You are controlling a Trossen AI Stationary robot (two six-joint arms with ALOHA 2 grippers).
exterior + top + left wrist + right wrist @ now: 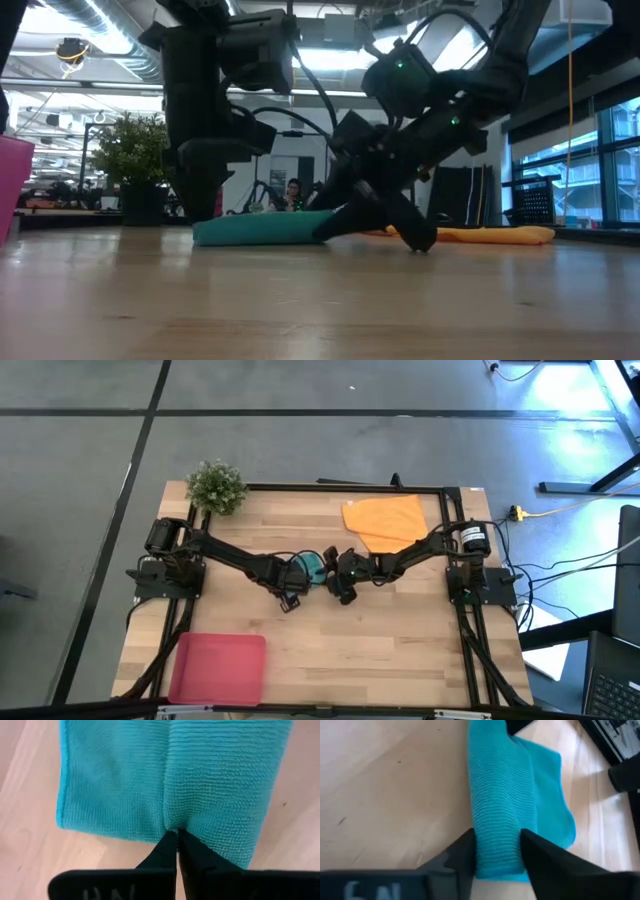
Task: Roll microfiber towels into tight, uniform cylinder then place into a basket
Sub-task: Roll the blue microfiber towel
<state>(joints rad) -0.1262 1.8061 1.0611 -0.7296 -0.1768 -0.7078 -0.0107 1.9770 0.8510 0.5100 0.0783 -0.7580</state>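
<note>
The teal towel lies partly rolled at the middle of the table, between my two grippers. In the low view it rests low and flat on the wood. My left gripper is at its left end, shut on the cloth. My right gripper is at its right end, with its fingers closing around the rolled part. The orange towel lies spread flat at the far right. The red-pink basket stands at the near left. My left gripper pinches a crease of the teal towel at the cloth's near edge between its two fingertips. The cloth puckers into a furrow running away from the tips. The towel lies on the table. My right gripper straddles the rolled part of the teal towel with its two fingers still closing, one on each side of the roll's end. The fingers lie along the roll and slant down toward the table. The roll rests on the wood, with a flat flap beside it.
A small green potted plant stands at the far left corner. Black rails frame the table's sides. Bare wood lies between the towel and the basket and along the near edge. A person sits far off in the room behind.
</note>
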